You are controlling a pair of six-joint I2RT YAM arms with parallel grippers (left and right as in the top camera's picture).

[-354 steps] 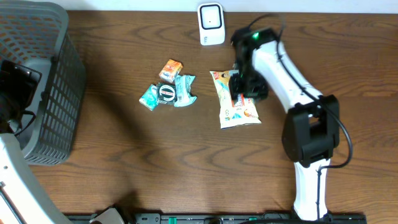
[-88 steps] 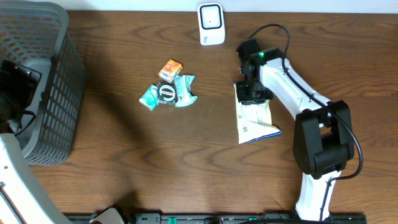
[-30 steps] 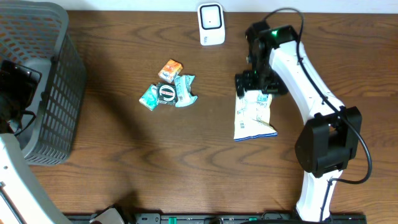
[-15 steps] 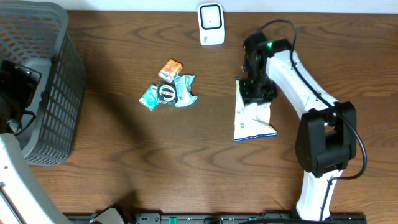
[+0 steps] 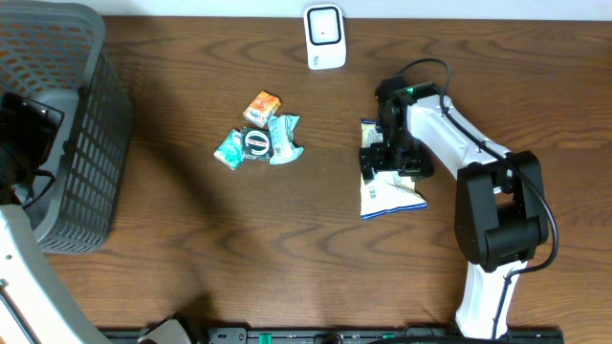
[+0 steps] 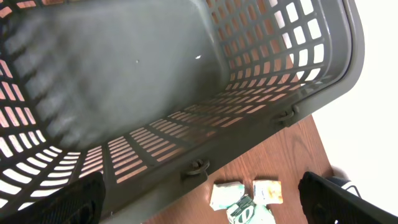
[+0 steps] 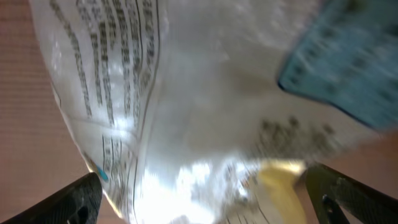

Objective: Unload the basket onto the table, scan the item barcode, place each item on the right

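Note:
The item is a white printed snack bag (image 5: 391, 194) lying flat on the wooden table, right of centre. My right gripper (image 5: 390, 158) hangs low over the bag's far half, jaws open. In the right wrist view the blurred bag (image 7: 186, 112) fills the frame, and the right gripper (image 7: 205, 200) has a dark fingertip (image 7: 68, 202) at each bottom corner, wide apart, with the bag under the gap. The white scanner (image 5: 325, 36) stands at the table's far edge. My left gripper (image 6: 199, 202) is open above the basket, holding nothing.
A grey mesh basket (image 5: 91, 143) stands at the far left; its wall (image 6: 249, 124) fills the left wrist view. Small packets, an orange one (image 5: 262, 107) and teal ones (image 5: 256, 145), lie left of the bag; they also show past the basket as packets (image 6: 249, 198).
My right gripper has come from the bag's far edge toward the near side, onto the bag. The bag has barely shifted. The left arm has not moved.

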